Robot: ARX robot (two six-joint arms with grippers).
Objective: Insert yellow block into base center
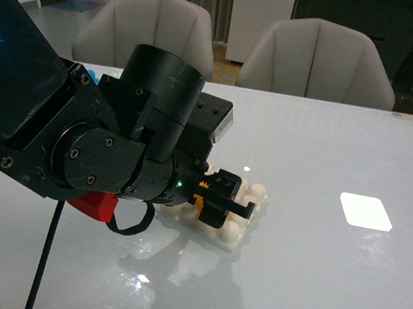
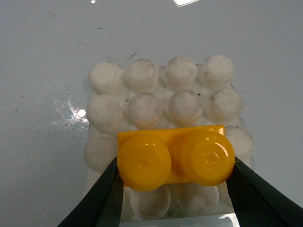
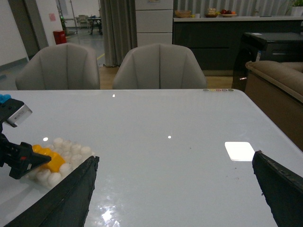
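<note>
We see our left gripper [image 1: 226, 202] just below the centre of the front view, its 2 fingers [image 2: 106, 198] clamped on the ends of the yellow block [image 2: 175, 158], which sits over the studs of the base [image 2: 142, 75]; we cannot tell whether it is pressed in. Our right gripper [image 3: 175, 189] hangs spread wide above the table [image 3: 189, 123], nothing between its fingers, and a white square [image 1: 365, 212] of reflected light shows right of centre, well apart from the base.

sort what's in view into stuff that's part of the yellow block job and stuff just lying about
In the job: yellow block, held in the left tool; white studded base under it.
Lying about: two chairs behind; empty right tool.
</note>
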